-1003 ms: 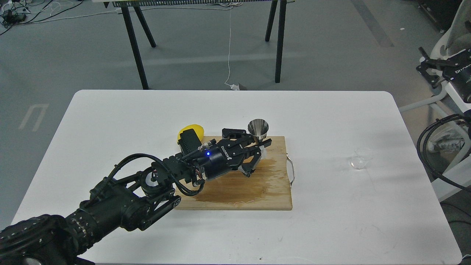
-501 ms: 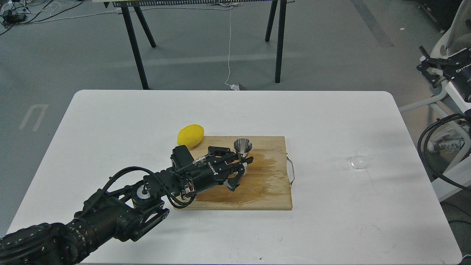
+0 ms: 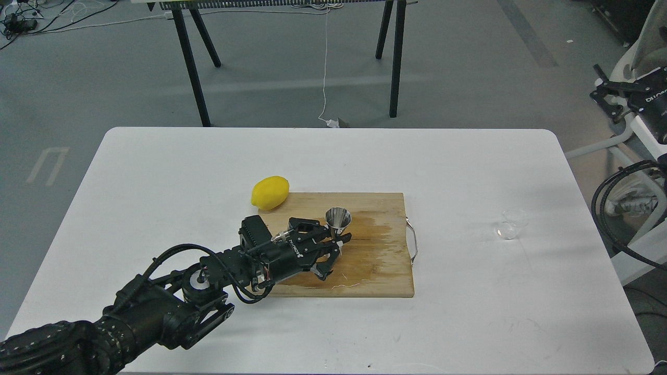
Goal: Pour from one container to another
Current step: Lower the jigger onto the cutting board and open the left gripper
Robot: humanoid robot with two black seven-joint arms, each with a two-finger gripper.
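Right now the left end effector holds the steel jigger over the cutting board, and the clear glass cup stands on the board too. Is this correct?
Not quite. The head view shows the glass cup on the white table, right of the cutting board. The left end effector does hold the jigger.

Black jointed left arm (image 3: 156, 307), looped cables, white lettering near its tool (image 3: 333, 245).

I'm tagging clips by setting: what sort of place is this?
Probably a robotics lab or test space, not a kitchen: bare grey floor, loose cables, a trestle bench, and a plain white table holding a staged cutting board.
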